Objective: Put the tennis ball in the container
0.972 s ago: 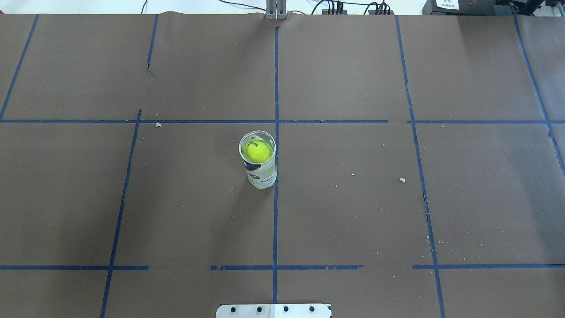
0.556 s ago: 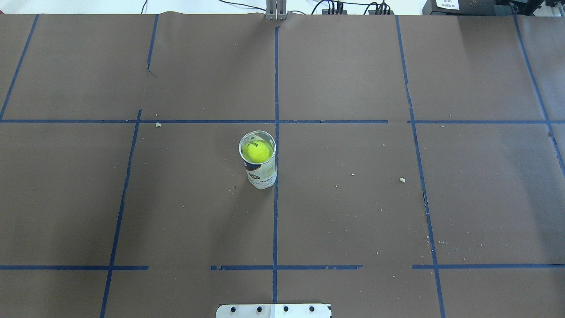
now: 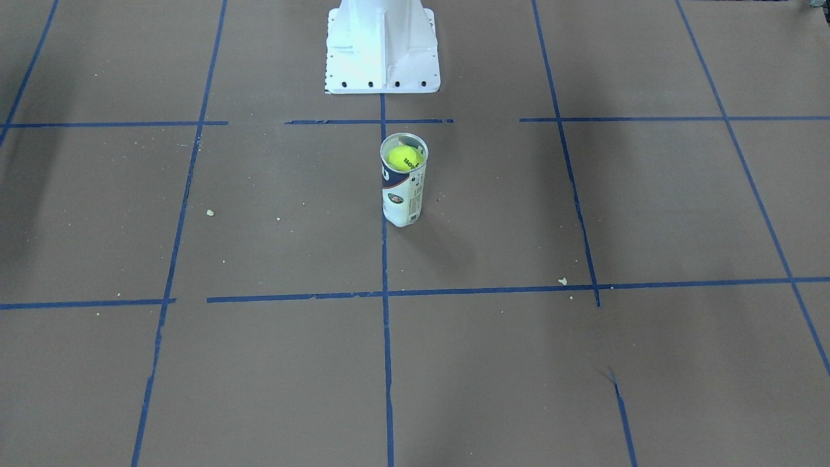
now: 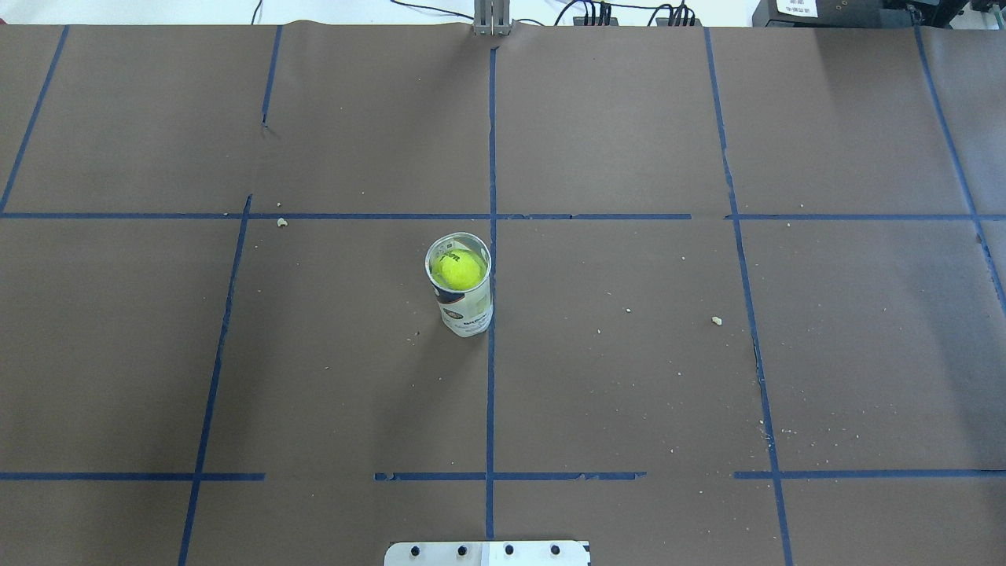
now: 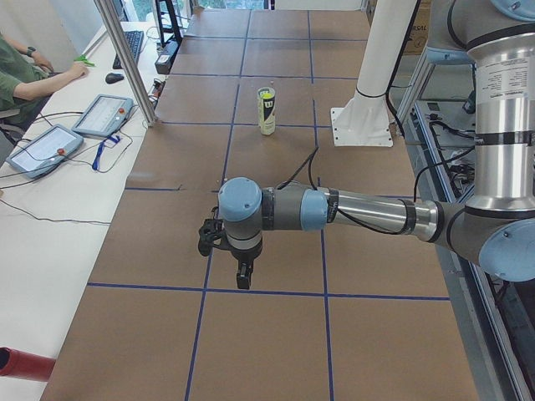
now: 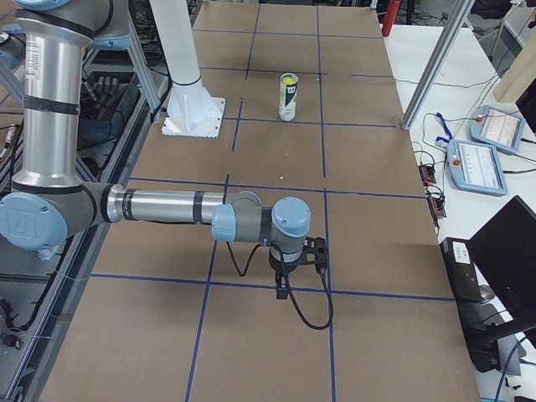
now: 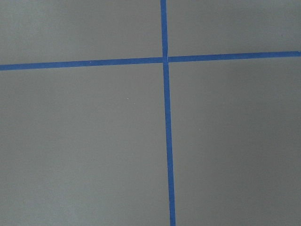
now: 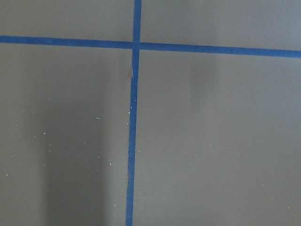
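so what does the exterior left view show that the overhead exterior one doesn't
Only exterior left: the grey and blue left arm reaching out, its left gripper pointing down above bare paper (open or shut, cannot tell), plus a seated person in green and grey touchscreen pendants.
Only overhead exterior: pale crumbs on the paper.
Both: the clear plastic tube with a white and blue label standing upright, the fuzzy yellow-green tennis ball inside it, on the brown paper-covered table with blue tape lines, and black cables past its far edge.
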You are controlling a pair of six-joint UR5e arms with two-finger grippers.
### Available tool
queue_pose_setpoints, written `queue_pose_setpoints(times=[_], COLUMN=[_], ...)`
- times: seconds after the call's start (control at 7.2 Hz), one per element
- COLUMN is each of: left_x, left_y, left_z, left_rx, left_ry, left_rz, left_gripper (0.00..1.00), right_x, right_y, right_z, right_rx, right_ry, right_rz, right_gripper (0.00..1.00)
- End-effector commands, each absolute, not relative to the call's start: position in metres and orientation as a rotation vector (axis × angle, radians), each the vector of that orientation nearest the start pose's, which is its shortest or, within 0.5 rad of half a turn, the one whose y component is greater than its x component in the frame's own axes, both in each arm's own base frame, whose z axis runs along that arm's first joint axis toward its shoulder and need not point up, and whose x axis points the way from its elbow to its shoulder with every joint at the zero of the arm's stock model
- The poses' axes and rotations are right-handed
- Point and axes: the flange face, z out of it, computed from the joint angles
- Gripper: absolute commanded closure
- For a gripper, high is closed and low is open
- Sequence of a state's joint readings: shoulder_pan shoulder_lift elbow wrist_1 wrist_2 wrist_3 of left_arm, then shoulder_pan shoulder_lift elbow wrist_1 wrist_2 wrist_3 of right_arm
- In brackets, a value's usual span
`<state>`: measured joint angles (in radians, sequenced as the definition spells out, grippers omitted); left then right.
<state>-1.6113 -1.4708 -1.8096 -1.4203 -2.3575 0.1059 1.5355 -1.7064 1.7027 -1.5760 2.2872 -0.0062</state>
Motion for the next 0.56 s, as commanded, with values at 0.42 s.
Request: queue_pose_setpoints(times=[0.42], left_x=[-0.096], left_y=[-0.435], left_z=[0.614], left_rx=[0.032], left_ry=[0.778], left_rz=[0.015], left_gripper=[0.00], right_x=[0.053], right_y=[-0.435], right_z=[0.661], right_rx=[-0.019], right_ry=[-0.716], right_rz=[-0.036], right_gripper=[0.00])
